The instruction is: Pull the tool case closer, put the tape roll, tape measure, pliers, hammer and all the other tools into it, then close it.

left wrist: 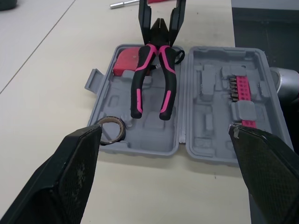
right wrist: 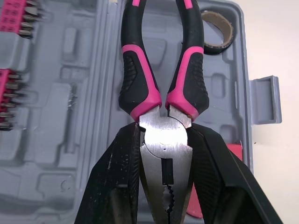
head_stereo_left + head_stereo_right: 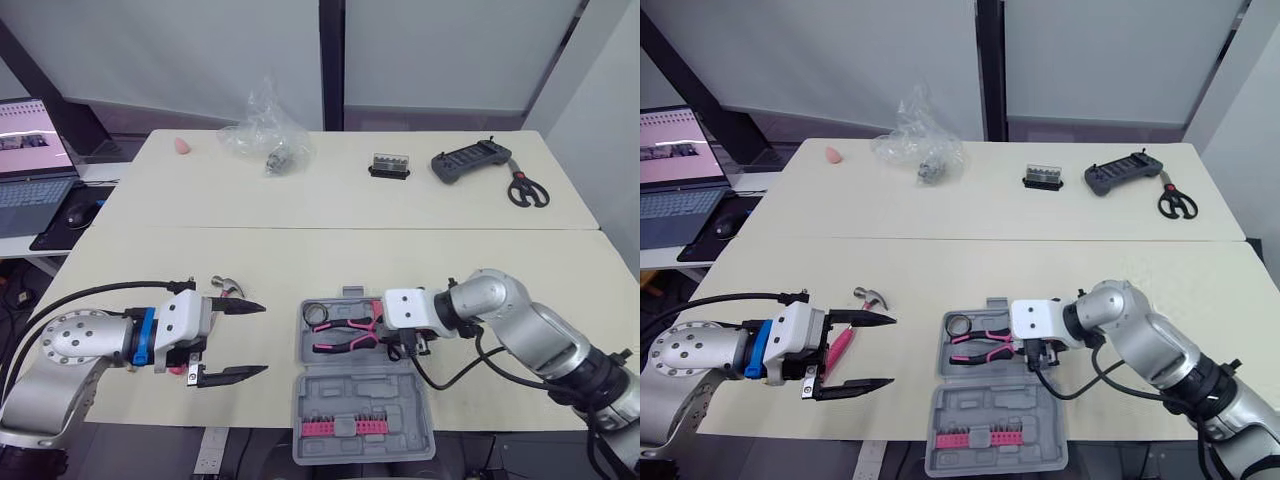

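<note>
The grey tool case (image 3: pixel 362 400) lies open at the table's front edge, a row of pink bits (image 3: pixel 345 428) in its near half. A tape roll (image 3: pixel 318 313) and a red tape measure (image 1: pixel 125 65) sit in its far half. My right gripper (image 2: pixel 164 135) is shut on the head of the pink-and-black pliers (image 3: pixel 345 335), whose handles stretch over that far half. To the case's left, my left gripper (image 3: pixel 263 339) is wide open and holds nothing. The hammer (image 3: pixel 870 297) lies on the table by it, its pink handle (image 3: pixel 840 345) showing between the fingers (image 1: pixel 77 172).
A second table behind carries a crumpled plastic bag (image 3: pixel 268 135), a small bit box (image 3: pixel 389 165), a black holder (image 3: pixel 470 160), scissors (image 3: pixel 526 189) and a pink object (image 3: pixel 182 146). A laptop (image 3: pixel 30 160) and mouse (image 3: pixel 78 215) sit far left.
</note>
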`<action>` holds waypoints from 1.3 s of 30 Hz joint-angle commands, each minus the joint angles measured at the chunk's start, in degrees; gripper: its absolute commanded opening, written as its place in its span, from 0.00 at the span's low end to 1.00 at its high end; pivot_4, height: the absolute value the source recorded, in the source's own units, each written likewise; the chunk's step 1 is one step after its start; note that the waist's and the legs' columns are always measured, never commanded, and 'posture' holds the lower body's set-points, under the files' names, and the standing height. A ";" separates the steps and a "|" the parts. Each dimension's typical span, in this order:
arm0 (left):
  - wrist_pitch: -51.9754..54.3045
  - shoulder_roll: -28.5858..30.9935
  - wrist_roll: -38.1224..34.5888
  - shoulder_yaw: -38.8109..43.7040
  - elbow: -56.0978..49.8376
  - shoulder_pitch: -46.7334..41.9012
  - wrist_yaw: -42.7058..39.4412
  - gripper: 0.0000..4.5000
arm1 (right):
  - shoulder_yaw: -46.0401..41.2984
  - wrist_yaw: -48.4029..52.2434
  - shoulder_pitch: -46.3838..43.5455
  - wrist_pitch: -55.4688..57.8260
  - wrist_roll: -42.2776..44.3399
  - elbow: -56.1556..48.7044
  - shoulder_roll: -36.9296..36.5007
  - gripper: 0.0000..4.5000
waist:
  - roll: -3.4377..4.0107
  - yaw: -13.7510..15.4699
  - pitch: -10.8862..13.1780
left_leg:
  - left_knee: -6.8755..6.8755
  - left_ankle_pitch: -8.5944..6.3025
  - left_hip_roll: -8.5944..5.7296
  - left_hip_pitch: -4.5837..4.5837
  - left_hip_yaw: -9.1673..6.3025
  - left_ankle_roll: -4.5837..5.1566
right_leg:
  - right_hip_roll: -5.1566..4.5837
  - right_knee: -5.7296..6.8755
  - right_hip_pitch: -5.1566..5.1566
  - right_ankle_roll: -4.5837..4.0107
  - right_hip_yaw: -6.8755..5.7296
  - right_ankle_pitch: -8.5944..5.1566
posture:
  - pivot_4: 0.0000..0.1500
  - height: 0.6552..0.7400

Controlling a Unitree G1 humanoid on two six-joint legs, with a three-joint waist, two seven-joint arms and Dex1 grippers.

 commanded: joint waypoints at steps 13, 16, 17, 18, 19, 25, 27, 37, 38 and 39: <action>-0.44 1.25 0.25 0.41 -0.95 -0.33 -0.52 1.00 | 5.66 -0.21 -3.84 3.70 -6.40 2.34 5.24 0.28 | 0.00 -0.15 0.00 | 0.00 0.00 -0.01 -0.01 0.04 0.00 | 0.00 0.17 -0.21 -0.01 0.07 0.00 | 1.00 1.00; -1.26 1.33 0.62 -0.04 -1.96 0.48 -0.87 1.00 | 6.19 0.30 -3.51 4.41 -6.71 2.63 5.70 0.28 | 0.00 -0.15 0.00 | -0.01 0.00 0.00 -0.01 0.04 0.01 | 0.00 0.18 -0.24 -0.01 0.06 0.01 | 1.00 1.00; -1.50 1.39 0.75 -0.22 -2.25 0.65 -1.02 1.00 | 6.26 0.37 -3.48 4.45 -6.82 2.73 5.83 0.28 | 0.00 -0.17 0.00 | -0.01 -0.01 0.00 -0.01 0.06 0.00 | 0.00 0.18 -0.25 -0.01 0.06 0.01 | 1.00 1.00; -1.51 1.41 0.76 -0.29 -2.38 0.66 -1.01 1.00 | 6.40 0.35 -3.64 4.41 -6.97 3.06 6.10 0.28 | 0.00 -0.16 0.00 | -0.01 0.00 0.00 -0.01 0.06 -0.01 | -0.01 0.18 -0.26 -0.01 0.08 0.01 | 1.00 1.00; -1.45 1.40 0.75 -0.29 -2.42 0.63 -0.96 1.00 | 6.51 0.31 -3.77 4.37 -7.08 3.29 6.28 0.28 | 0.00 -0.15 0.00 | -0.01 0.00 -0.01 -0.02 0.07 -0.02 | -0.01 0.17 -0.27 -0.01 0.08 0.01 | 1.00 1.00; -1.08 1.36 0.75 -0.24 -2.37 0.28 -0.60 1.00 | 7.75 -0.39 -4.50 3.50 -8.31 6.38 8.69 0.28 | 0.00 -0.19 0.00 | 0.00 -0.01 0.00 -0.02 0.08 0.01 | 0.00 0.20 -0.29 -0.02 0.07 0.01 | 1.00 1.00; -0.94 1.34 0.67 -0.26 -2.53 0.25 -0.48 1.00 | 7.85 -0.33 -4.41 3.08 -8.74 7.20 9.23 0.28 | 0.00 -0.18 0.00 | -0.01 -0.01 0.00 -0.03 0.08 0.00 | 0.00 0.21 -0.30 -0.02 0.08 0.01 | 1.00 1.00; -2.23 1.74 1.33 -0.43 -1.79 -0.03 -1.02 1.00 | 7.14 -0.05 -3.11 2.25 -8.08 9.59 10.04 0.28 | 0.00 -0.27 -0.01 | -0.01 0.00 0.02 -0.02 0.10 -0.01 | 0.02 0.22 -0.32 -0.03 0.09 0.02 | 1.00 1.00; -2.33 1.66 1.40 -0.51 -1.66 -0.17 -1.07 1.00 | 6.71 0.06 -3.04 2.28 -7.76 9.72 9.97 0.44 | -0.01 -0.26 -0.01 | -0.01 0.00 0.02 -0.02 0.09 -0.01 | 0.02 0.22 -0.32 -0.03 0.08 0.02 | 1.00 1.00; -2.40 1.57 1.48 -0.60 -1.55 -0.33 -1.10 1.00 | 6.13 -0.09 -3.09 2.19 -7.59 9.81 9.85 0.48 | 0.00 -0.23 -0.01 | -0.01 0.00 0.02 -0.02 0.09 -0.01 | 0.02 0.22 -0.32 -0.03 0.08 0.02 | 1.00 1.00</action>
